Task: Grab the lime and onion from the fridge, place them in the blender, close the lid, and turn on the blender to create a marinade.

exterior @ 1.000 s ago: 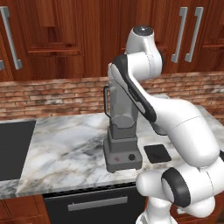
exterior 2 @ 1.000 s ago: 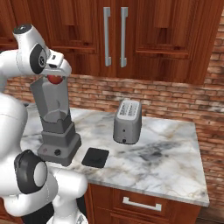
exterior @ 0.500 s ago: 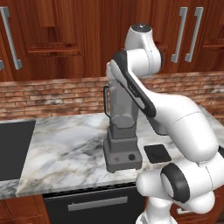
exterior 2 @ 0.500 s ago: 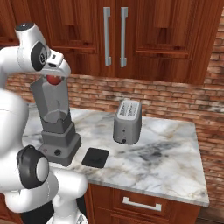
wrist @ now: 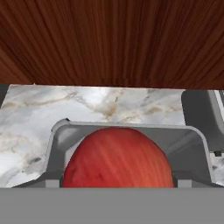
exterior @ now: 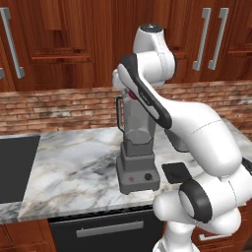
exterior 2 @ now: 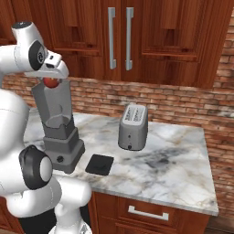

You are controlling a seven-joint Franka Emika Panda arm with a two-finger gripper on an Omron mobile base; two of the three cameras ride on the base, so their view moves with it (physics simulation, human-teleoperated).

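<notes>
**Robot arm holds a red onion over the open blender jar**

The gripper sits at the top of the blender, and its fingertips are hidden behind the white hand and the onion, so how far the jaws stand apart cannot be told. The onion shows as a small red ball just under the hand, at the jar's mouth. In the hand view the onion is large and round, its lower half cut off, with the jar's grey rim around it. The blender stands upright on the marble counter, its long axis vertical. The black lid lies flat beside the base. A silver toaster stands further right.
</notes>
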